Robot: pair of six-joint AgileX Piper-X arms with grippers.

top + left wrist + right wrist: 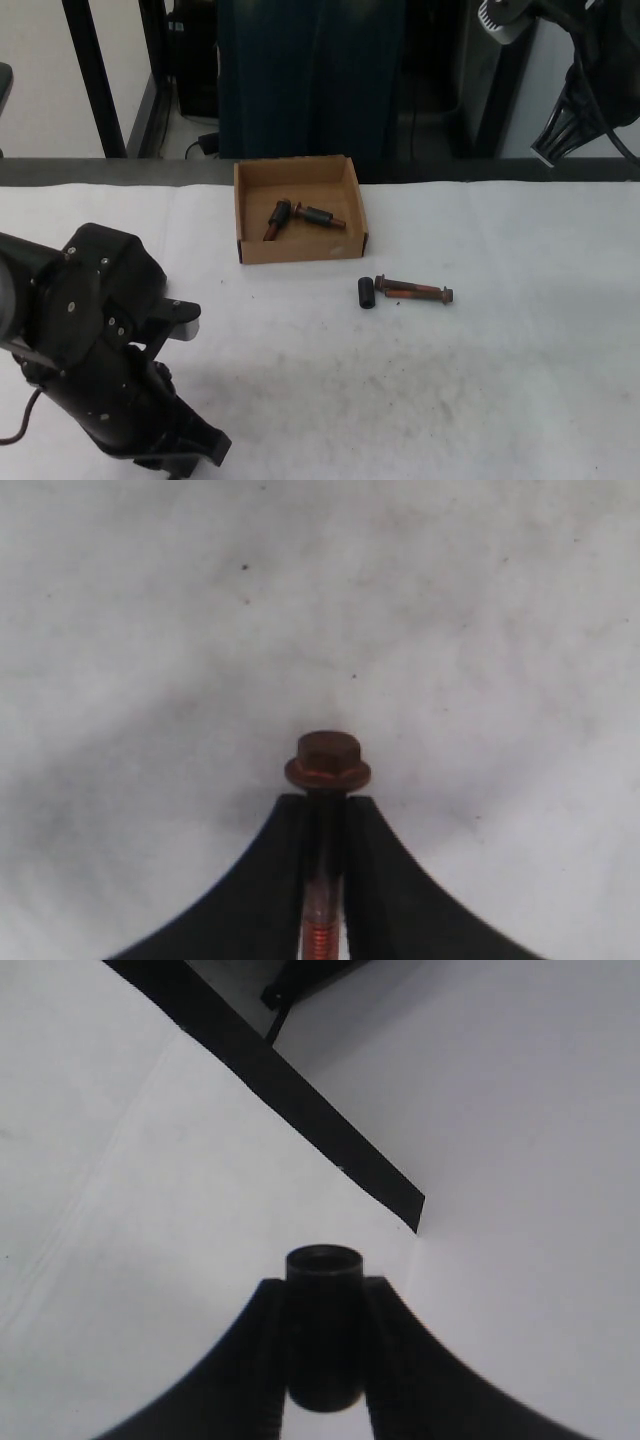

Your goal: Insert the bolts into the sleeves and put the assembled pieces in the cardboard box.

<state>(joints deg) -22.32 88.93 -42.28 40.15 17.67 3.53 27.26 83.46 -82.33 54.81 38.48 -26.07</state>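
My left gripper [326, 815] is shut on a copper-coloured bolt [327, 765], whose hex head sticks out past the fingertips above the white bench cover. That arm [100, 350] sits low at the front left of the bench. My right gripper [322, 1305] is shut on a black sleeve [323, 1340], its open end facing outward; that arm [585, 90] is raised at the back right. The cardboard box [250, 205] stands at the back centre with two assembled pieces [300, 216] inside. In front of it lie a loose black sleeve [366, 293] and two bolts [413, 290].
A dark strip [500, 170] runs along the bench's far edge. Behind it stand black posts [95, 75] and dark equipment. The white cover stretches bare across the front and right of the bench.
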